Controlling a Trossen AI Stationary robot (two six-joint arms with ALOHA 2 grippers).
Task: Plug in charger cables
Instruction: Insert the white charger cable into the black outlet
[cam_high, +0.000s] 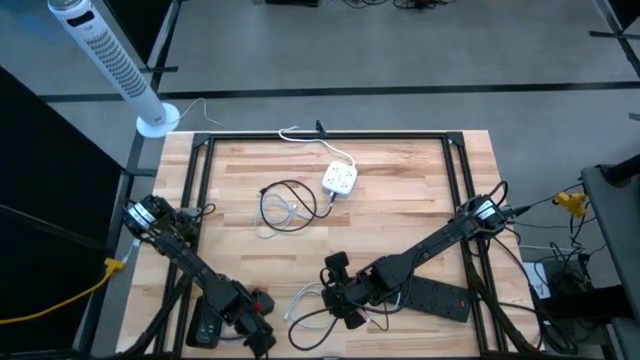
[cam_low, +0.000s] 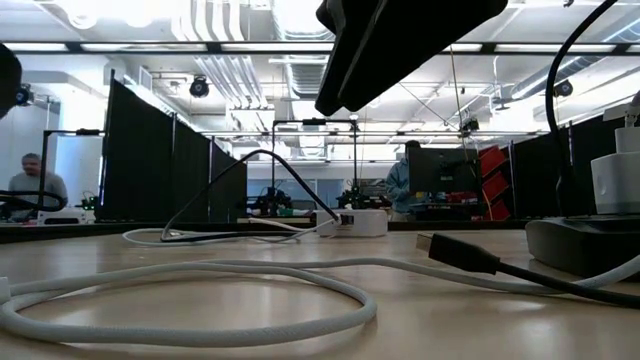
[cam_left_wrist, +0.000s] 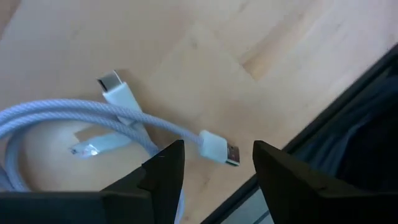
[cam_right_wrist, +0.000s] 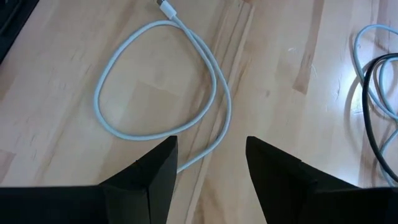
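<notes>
Left pincer hung open and empty over white cable plug at table front edge; right pincer open, empty nearby. Pickup step; next: close on plug, carry to strip.

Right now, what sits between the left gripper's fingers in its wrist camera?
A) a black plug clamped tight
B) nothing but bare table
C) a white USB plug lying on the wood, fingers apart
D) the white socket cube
C: the left gripper stands open, and the white USB plug lies on the table between its fingers, ungripped.
</notes>
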